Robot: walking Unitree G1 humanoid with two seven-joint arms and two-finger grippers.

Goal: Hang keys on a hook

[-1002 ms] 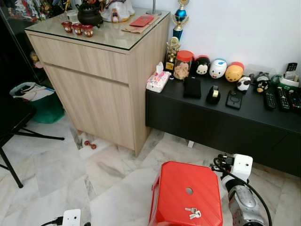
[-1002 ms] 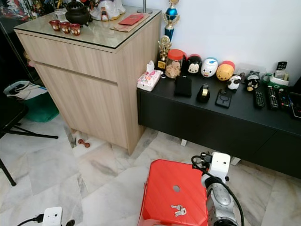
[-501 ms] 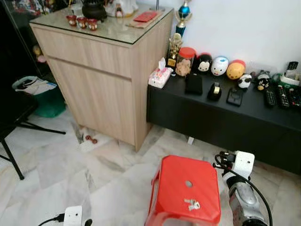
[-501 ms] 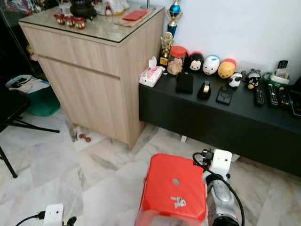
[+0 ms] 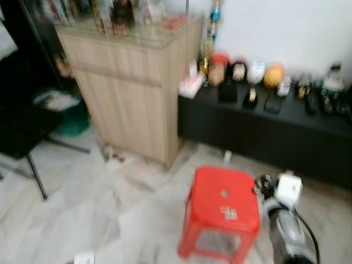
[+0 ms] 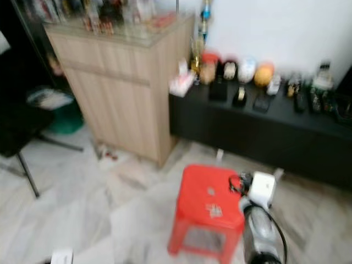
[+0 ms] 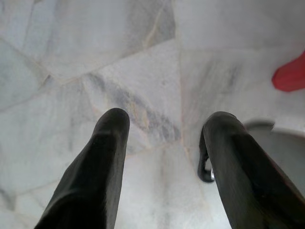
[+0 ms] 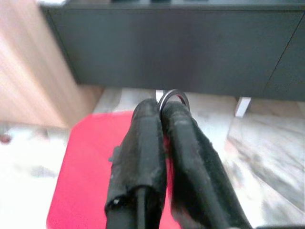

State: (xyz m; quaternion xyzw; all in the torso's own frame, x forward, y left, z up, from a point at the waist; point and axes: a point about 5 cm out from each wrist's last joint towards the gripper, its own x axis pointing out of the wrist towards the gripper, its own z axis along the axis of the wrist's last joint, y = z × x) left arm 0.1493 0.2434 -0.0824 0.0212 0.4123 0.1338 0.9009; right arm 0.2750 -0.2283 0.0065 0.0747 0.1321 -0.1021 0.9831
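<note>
The keys (image 5: 227, 212) lie on top of the red stool (image 5: 209, 187), near the side of its seat that is closest to me, just in front of the small hole in the middle; nobody holds them yet; my right gripper (image 8: 161, 110) is just beside the stool, and its two black fingers are pressed together with a small metal ring (image 8: 173, 97) sticking up between the tips; I cannot tell if that ring belongs to a key or is just a part of me; my left gripper (image 7: 164, 131) hangs over the marble floor (image 7: 119, 62) on the other side of the stool, with its fingers spread wide and nothing in them; I think I am at the very start, walking up to the stool, because the head pictures are all blurry; next I would need to stand steady by the stool, open my right fingers and bring them down on the keys; I see no hook anywhere, so I will have to look for one after; beyond the stool stands a long black cabinet (image 5: 258, 132) with toys and remotes on it; a tall wooden cabinet (image 5: 132, 93) is next to that; a dark chair (image 5: 22, 137) is far off to the stool's left.
</note>
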